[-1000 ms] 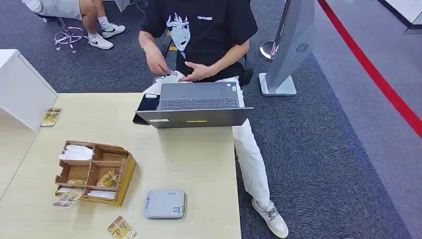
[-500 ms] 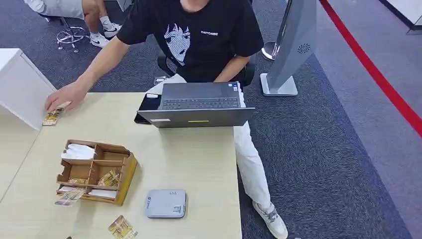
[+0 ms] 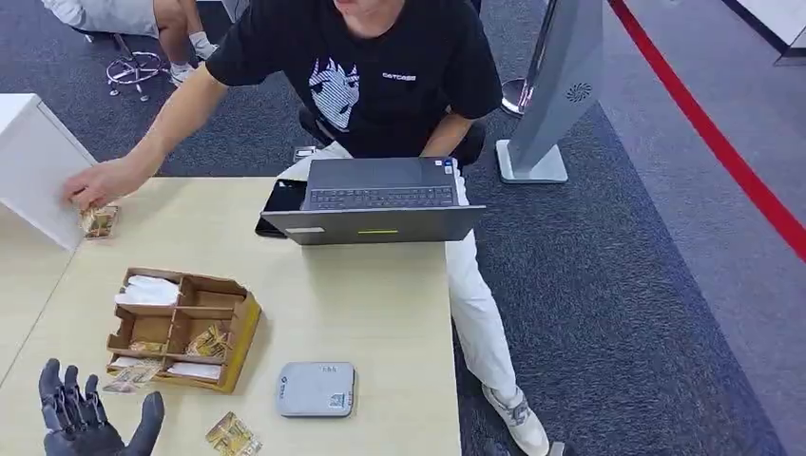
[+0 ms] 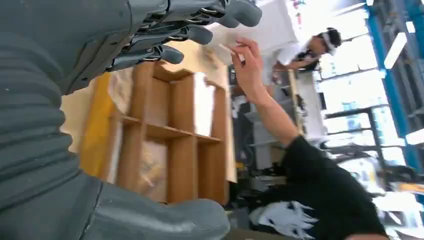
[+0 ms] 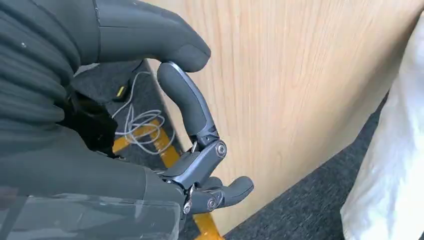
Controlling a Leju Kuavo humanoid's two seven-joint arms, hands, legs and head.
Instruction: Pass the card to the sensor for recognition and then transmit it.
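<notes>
My left hand (image 3: 87, 420) is raised at the table's near left corner, fingers spread and holding nothing; in the left wrist view its fingers (image 4: 192, 34) point toward the wooden card box (image 4: 170, 135). That box (image 3: 181, 328) holds several cards. One card (image 3: 128, 378) lies at the box's front and another card (image 3: 232, 435) lies near the front edge. The grey sensor (image 3: 316, 389) sits to the right of them. My right hand (image 5: 200, 155) hangs beside the table's wooden side, fingers curled in on nothing.
A seated person reaches a hand (image 3: 93, 183) onto a card (image 3: 98, 220) at the far left, by a white box (image 3: 38, 166). An open laptop (image 3: 375, 199) stands at the table's far edge. A grey kiosk (image 3: 556, 85) stands on the carpet to the right.
My left hand has risen into the head view at the bottom left. The person's arm reached across to the far-left cards and lifted one.
</notes>
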